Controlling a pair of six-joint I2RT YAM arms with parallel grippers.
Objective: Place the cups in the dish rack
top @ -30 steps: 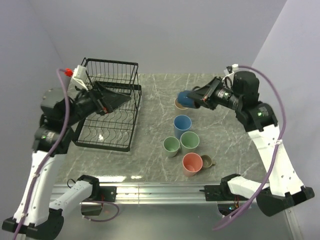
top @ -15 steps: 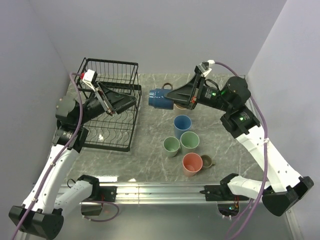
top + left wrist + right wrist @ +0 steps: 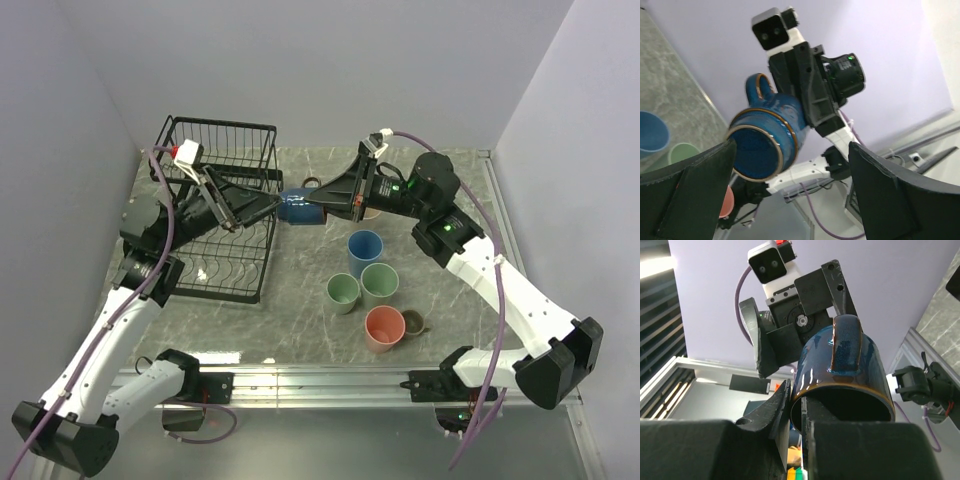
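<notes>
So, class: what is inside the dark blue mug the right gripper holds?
Nothing shows in the dark blue mug except one finger of the right gripper, pinching its wall. Its depths are dark and partly covered.

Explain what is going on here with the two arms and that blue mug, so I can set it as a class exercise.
The right gripper is shut on the rim of the dark-blue mug, holding it on its side in the air beside the dish rack. The left gripper faces the mug's other end, wide open and apparently not touching it; it looks like a handover. The other cups, such as the salmon cup, stand on the table.
</notes>
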